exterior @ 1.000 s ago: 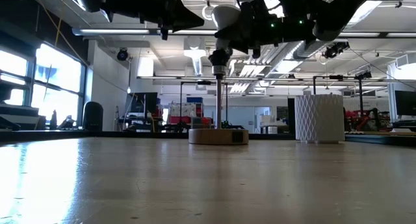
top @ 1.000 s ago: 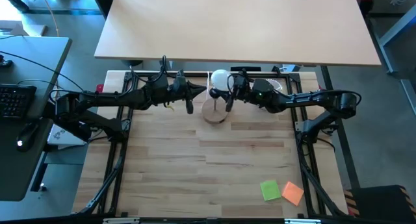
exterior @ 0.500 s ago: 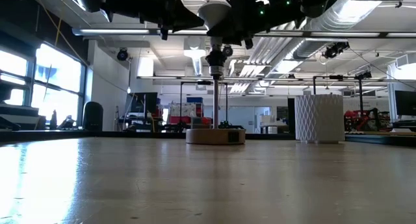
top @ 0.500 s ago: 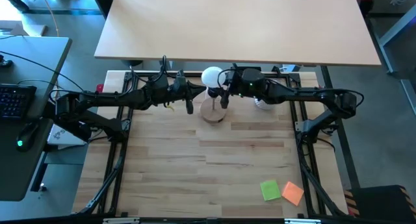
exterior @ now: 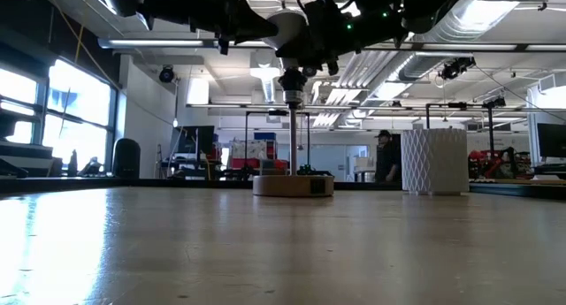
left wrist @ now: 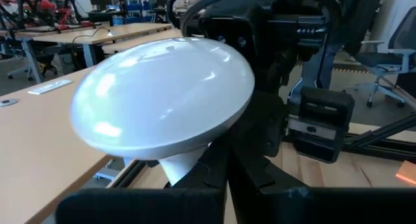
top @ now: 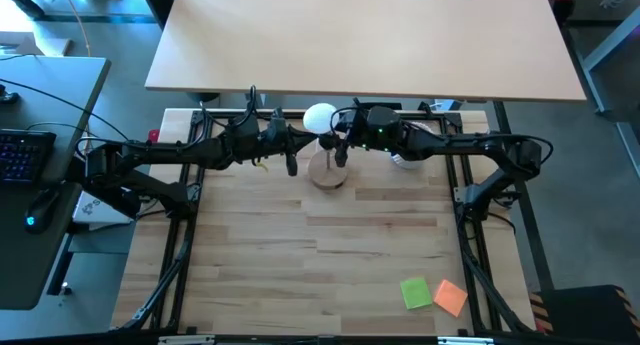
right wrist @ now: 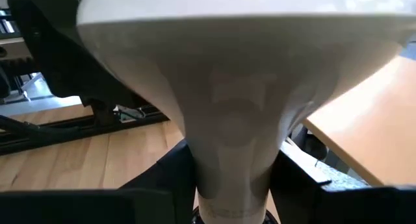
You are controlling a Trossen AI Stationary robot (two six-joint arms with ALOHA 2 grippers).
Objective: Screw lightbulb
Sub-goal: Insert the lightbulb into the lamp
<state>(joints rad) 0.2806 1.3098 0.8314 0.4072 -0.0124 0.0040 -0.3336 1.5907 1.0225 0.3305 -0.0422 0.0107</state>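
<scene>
- Lightbulb [top: 320, 117] first: in the high view it sits just above centre frame, its white globe over the round wooden lamp base [top: 329, 172]; in the low view the bulb [exterior: 285, 28] hangs at upper centre, with its screw end at the top of the thin lamp stem [exterior: 293, 137].
- Nearest the bulb is the right end effector [top: 341, 143], reaching in from the right of the high view. Its fingers [right wrist: 299, 169] are closed on the bulb's cone-shaped neck [right wrist: 227, 152], one on each side.
- Just beside the bulb, on its left in the high view, the left end effector [top: 291, 150] is shut. It is well above the lamp stem, though I cannot tell what it touches.
- My reading is that this is the threading step, with the bulb at the socket and a turn under way or about to start.
- Next, the right wrist likely needs to rotate while keeping the bulb upright, then release and re-grip for another turn.
- Farther off, a ribbed white cup [exterior: 433, 161] stands at right on the tabletop [top: 330, 255], and a person [exterior: 385, 156] is in the room behind.
</scene>
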